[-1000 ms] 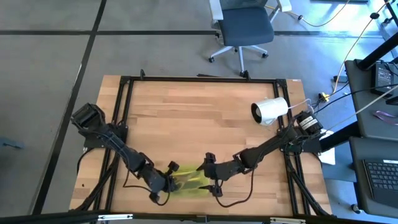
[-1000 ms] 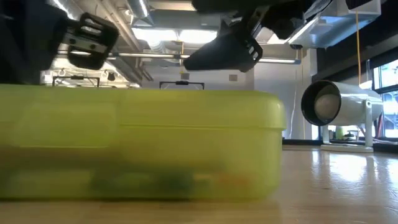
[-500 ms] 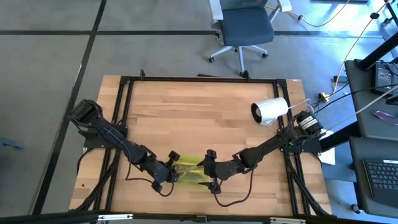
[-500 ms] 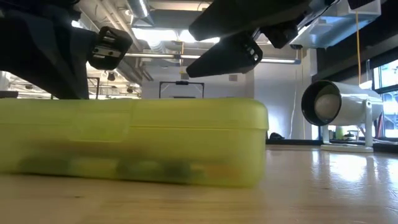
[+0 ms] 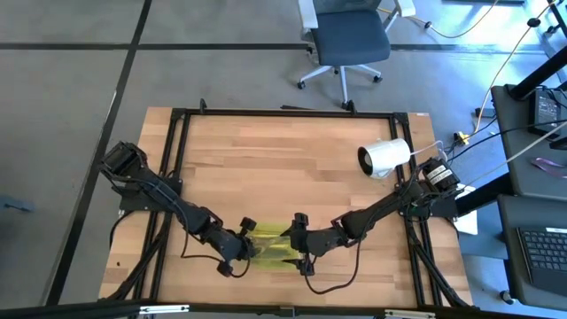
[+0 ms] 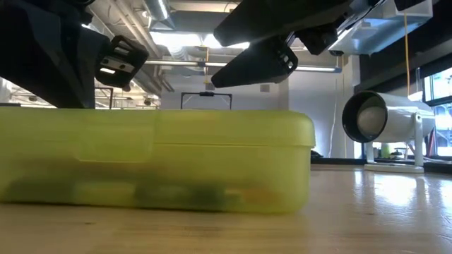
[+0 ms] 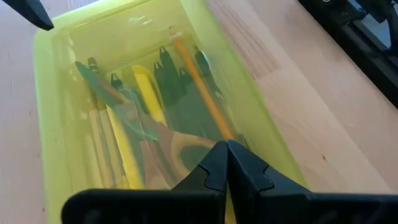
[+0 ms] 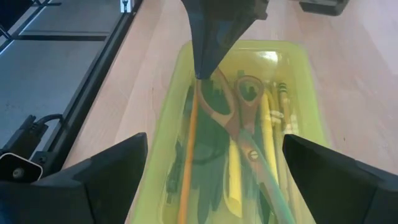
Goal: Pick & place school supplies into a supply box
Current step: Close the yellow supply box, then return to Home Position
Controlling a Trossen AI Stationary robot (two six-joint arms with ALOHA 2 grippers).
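Note:
The supply box is a translucent yellow-green case lying flat with its lid shut, near the table's near edge. It spans the left two-thirds of the low view. Through the lid I see pens, pencils and scissors lying lengthwise. My left gripper is shut, with its tips at the box's left end. My right gripper is open and hovers over the box's right end. Its fingers spread wide on either side, and in the low view it stays clear above the lid. My left gripper has its shut fingertips set on the box lid near its left end, coming slanting down from the table's left. The box lies flat on the table under them. The frames do not show plainly whether the tips press or only rest.
A white cylinder lies on its side near the table's far right; it also shows in the low view. Bare wooden table stretches toward the far edge. A black frame rail runs along the sides. An office chair stands beyond the far edge.
My left gripper has moved slightly toward the table's far edge, onto the box's left end. The box has slid a little toward the far edge and turned slightly on the table. My right gripper stays open above its right end.

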